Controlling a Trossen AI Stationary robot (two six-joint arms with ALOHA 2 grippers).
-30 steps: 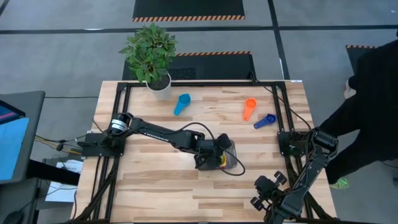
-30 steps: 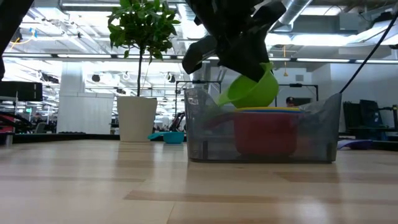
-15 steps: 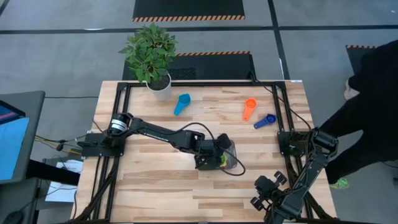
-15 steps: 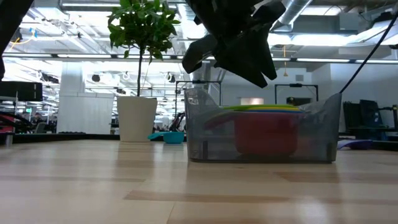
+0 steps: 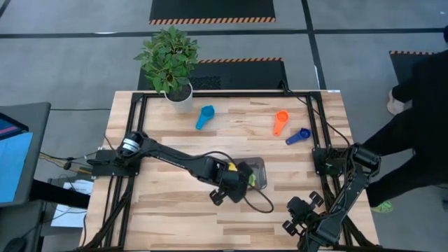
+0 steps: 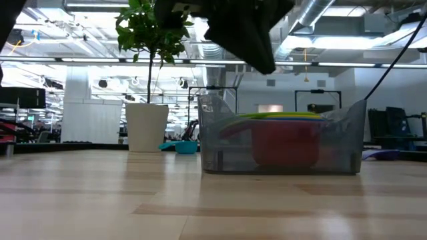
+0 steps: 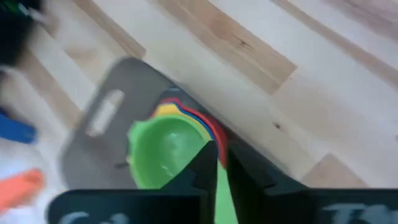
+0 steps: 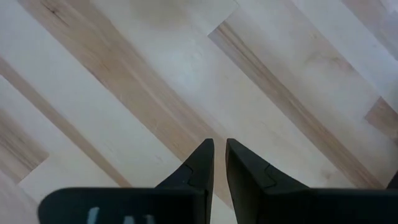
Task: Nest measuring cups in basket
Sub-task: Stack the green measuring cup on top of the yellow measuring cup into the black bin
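Observation:
The grey basket point(image 5: 257, 166) stands mid-table, right of centre. Inside it a green measuring cup point(image 7: 163, 152) sits nested on yellow and red ones point(image 6: 283, 143). My left gripper point(image 7: 216, 151) hovers shut above the basket's near-left corner and touches nothing; the green handle shows behind the slit between its fingers. A light blue cup point(image 5: 204, 116), an orange cup point(image 5: 281, 122) and a dark blue cup point(image 5: 298, 136) lie on the far half of the table. My right gripper point(image 8: 215, 148) waits over bare wood at the near right corner, its fingers almost together.
A white pot with a leafy plant point(image 5: 171, 63) stands at the far edge, left of centre. A person in dark clothes point(image 5: 420, 133) stands beyond the table's right side. Bare wood lies left of the basket and along the near edge.
My left gripper held the green cup tilted over the basket and has let it go; the cup now lies level in the nest. The gripper has then drawn back toward the table's near-left, rolling its wrist as it went.

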